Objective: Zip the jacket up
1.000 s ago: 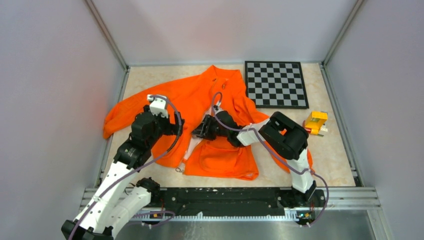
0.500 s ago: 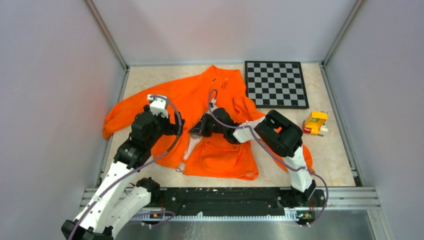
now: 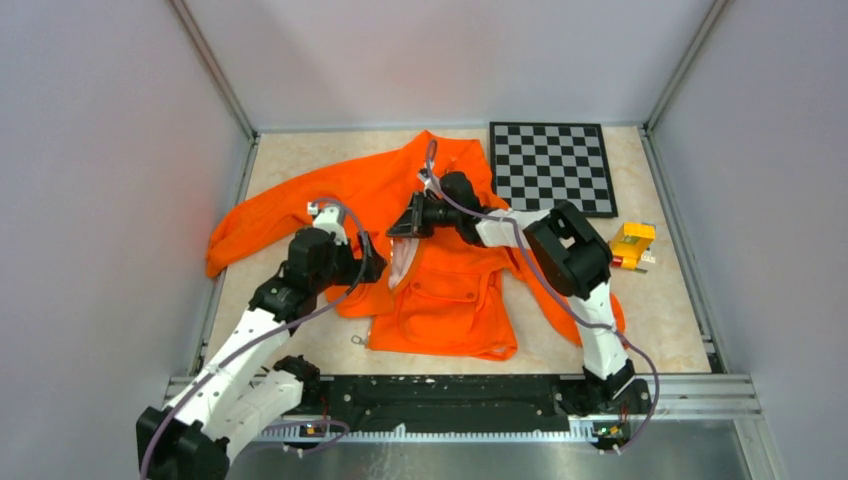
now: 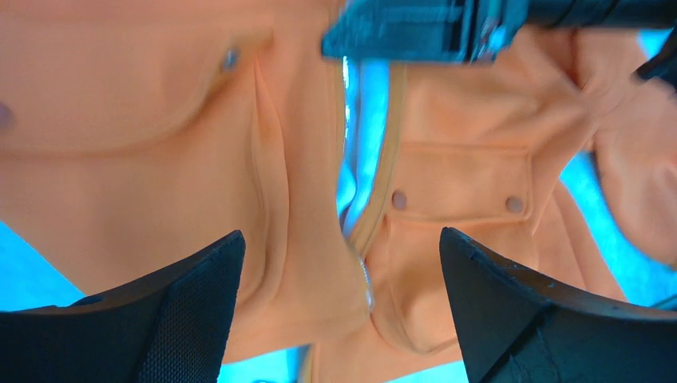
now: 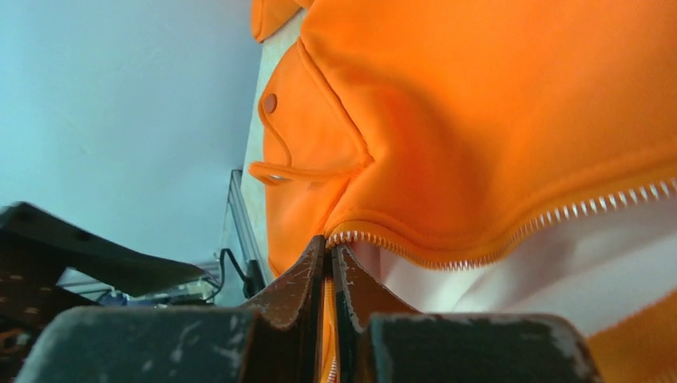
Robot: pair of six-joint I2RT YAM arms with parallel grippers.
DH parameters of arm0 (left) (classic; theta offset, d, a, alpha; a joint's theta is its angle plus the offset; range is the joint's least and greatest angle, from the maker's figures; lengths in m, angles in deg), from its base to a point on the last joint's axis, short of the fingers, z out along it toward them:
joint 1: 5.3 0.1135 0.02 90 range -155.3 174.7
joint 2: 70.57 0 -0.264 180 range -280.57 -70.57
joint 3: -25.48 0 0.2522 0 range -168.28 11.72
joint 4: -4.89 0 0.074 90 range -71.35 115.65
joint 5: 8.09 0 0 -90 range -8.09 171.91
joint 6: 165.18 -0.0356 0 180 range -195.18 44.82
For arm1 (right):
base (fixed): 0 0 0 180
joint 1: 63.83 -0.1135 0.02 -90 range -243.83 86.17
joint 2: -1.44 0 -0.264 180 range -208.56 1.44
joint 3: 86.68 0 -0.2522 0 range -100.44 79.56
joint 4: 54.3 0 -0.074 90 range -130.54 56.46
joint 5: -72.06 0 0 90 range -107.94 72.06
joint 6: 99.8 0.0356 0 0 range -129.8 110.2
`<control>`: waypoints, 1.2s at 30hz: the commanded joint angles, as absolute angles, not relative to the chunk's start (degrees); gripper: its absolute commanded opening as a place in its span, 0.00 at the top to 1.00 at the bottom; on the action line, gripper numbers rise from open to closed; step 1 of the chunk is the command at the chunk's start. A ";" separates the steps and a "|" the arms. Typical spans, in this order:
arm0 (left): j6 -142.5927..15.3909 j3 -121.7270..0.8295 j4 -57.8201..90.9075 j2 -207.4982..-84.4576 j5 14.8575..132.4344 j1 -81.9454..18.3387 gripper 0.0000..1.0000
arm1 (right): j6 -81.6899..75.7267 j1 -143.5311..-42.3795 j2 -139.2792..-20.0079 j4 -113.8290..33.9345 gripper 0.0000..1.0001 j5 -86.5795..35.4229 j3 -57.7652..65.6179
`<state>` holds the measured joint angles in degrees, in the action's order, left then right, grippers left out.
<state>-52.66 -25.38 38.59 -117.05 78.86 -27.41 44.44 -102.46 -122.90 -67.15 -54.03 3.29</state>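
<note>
Right arm (image 3: 560, 255) stretched forward, end effector (image 5: 329, 254) pinching jacket (image 3: 450, 300) zipper (image 5: 559, 214)

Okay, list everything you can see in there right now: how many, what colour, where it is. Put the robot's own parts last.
jacket: one, bright orange, white lining showing at the zipper, spread across the middle of the table
chessboard: one, black and grey, flat at the far right
small toy: one, yellow with some red, right side, nearer than the chessboard
small ring: one, metallic-looking, by the jacket's near hem; too small to identify
table: one, beige marbled
left gripper: one, black, open, over the jacket's front
right gripper: one, black, shut on the jacket's zipper edge
</note>
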 commanded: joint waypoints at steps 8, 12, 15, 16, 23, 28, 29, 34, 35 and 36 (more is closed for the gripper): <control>-43.45 -18.87 35.84 -125.04 65.76 -27.18 0.18 | 23.92 -103.03 -117.59 -40.84 0.60 -48.80 -3.15; -45.10 -17.86 34.35 -127.05 65.47 -27.12 0.32 | 21.82 -103.05 -111.19 -39.41 0.56 -46.85 4.26; -45.05 -19.06 36.87 -128.97 67.41 -27.14 0.34 | 21.51 -103.11 -105.99 -40.12 0.56 -46.58 10.06; -45.04 -19.38 37.54 -129.29 67.75 -27.18 0.35 | 21.31 -103.12 -104.21 -40.17 0.56 -46.48 11.77; -44.79 -19.86 41.26 -129.02 75.03 -27.11 0.27 | 23.34 -105.83 -96.14 -46.63 0.53 -45.74 21.95; -44.35 -17.71 38.40 -129.68 76.76 -27.12 0.33 | 24.11 -109.68 -95.25 -48.90 0.53 -45.71 24.31; -44.30 -17.02 37.12 -129.77 77.11 -27.15 0.34 | 24.31 -110.30 -95.46 -49.23 0.53 -45.95 24.47; -43.59 -16.07 33.47 -133.15 77.61 -27.11 0.37 | 26.56 -115.20 -97.78 -53.97 0.53 -45.81 25.94; -43.43 -16.01 32.80 -134.01 77.54 -27.16 0.38 | 27.55 -116.35 -98.49 -55.27 0.53 -45.39 26.25; -43.37 -15.97 32.26 -134.74 77.59 -27.11 0.39 | 28.37 -117.37 -98.98 -56.80 0.53 -45.09 26.60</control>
